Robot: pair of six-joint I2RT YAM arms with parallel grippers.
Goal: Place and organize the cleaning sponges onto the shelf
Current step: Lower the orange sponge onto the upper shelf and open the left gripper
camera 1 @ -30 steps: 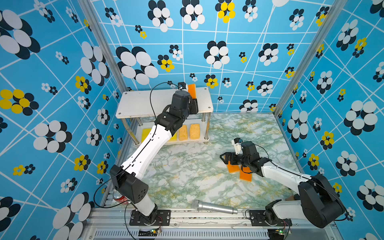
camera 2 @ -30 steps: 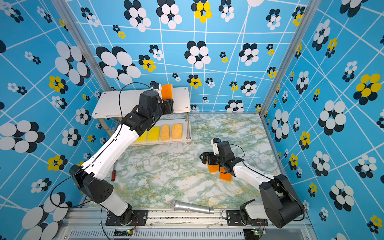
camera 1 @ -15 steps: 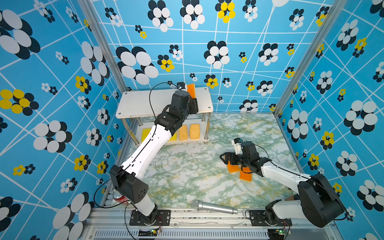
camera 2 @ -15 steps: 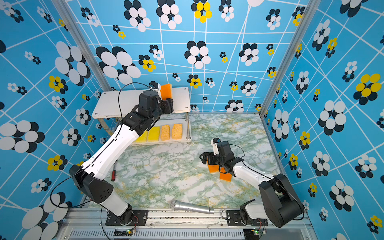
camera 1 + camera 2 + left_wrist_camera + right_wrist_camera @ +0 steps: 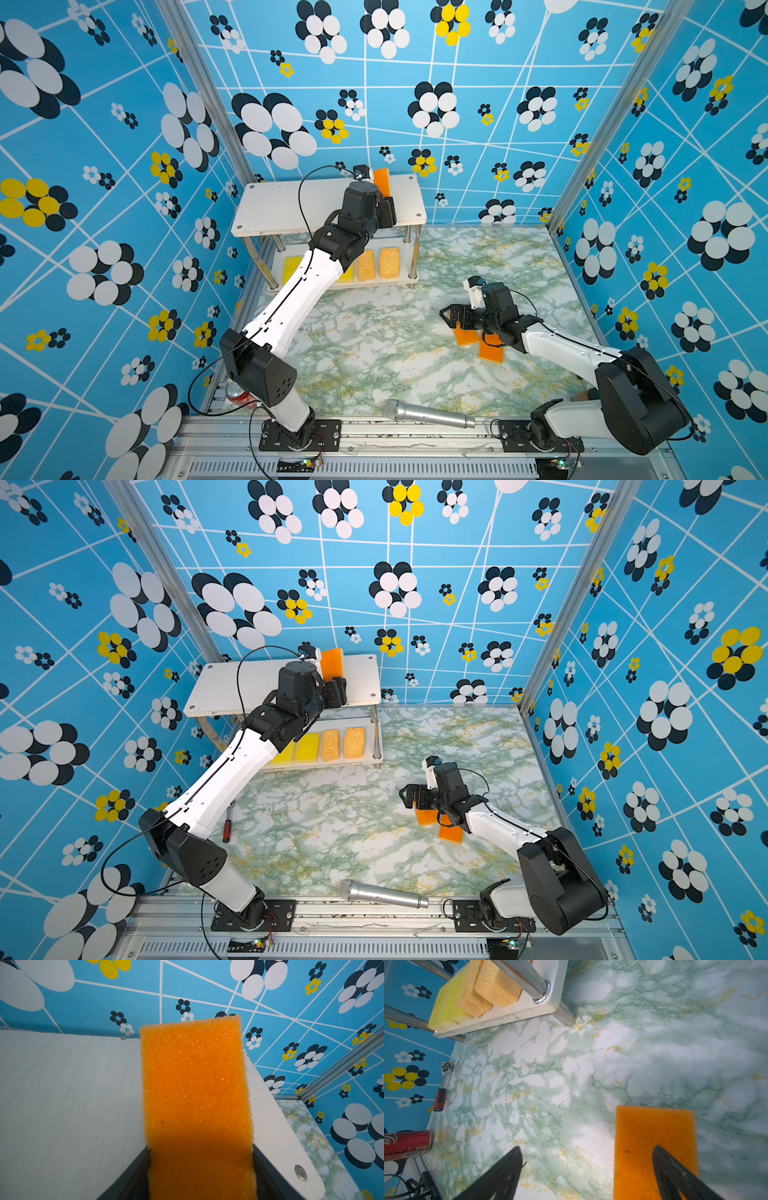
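Observation:
The shelf [image 5: 291, 208] stands at the back left, its top board [image 5: 62, 1095] bare beside my left gripper [image 5: 384, 199]. This gripper is over the board's right part, and its fingers press both long sides of an orange sponge [image 5: 195, 1088] that points at the back wall. On the lower board [image 5: 332, 764] lie yellow sponges [image 5: 307, 746] and two tan sponges [image 5: 343, 742] in a row. Two more orange sponges [image 5: 465, 337] [image 5: 491, 352] lie on the table under my right gripper [image 5: 455, 320]. Its jaws stand wide open, with one finger [image 5: 675, 1174] over the nearer sponge [image 5: 654, 1136].
A silver microphone [image 5: 428, 415] lies near the front edge. At the front left corner a red can [image 5: 406, 1142] stands upright. A ratchet wrench [image 5: 227, 825] lies along the left wall. Chrome shelf legs [image 5: 529, 982] stand at the lower board's corners.

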